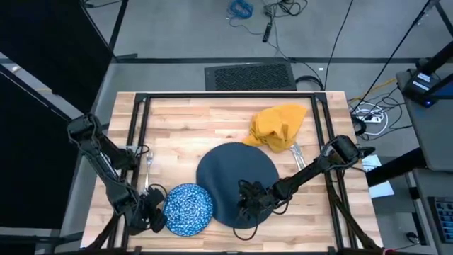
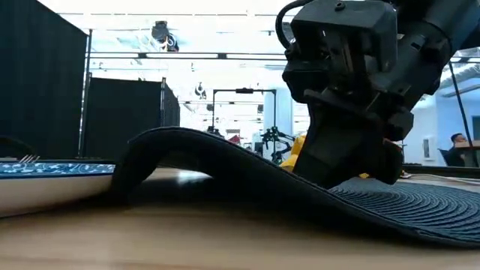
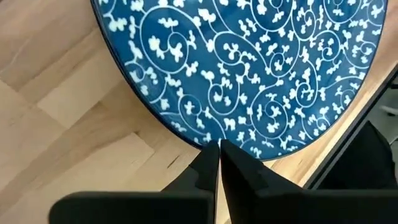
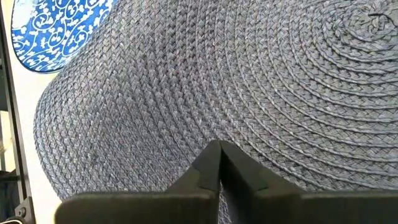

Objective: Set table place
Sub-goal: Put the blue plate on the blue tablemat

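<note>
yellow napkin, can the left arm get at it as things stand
Probably not easily. The yellow napkin lies at the far right of the table, beyond the woven round mat. The left tool sits at the near left edge, shut and empty at the rim of the blue patterned plate.

Robotics lab or test bay

A pale plank table (image 1: pixel 212 113) in a black frame is set on a grey floor strewn with cables (image 1: pixel 244 10) behind the right gripper (image 1: pixel 249 202); black curtain partitions (image 2: pixel 45 90), ceiling strip lights and a seated person (image 2: pixel 456 146) are seen in the room beyond it
</note>
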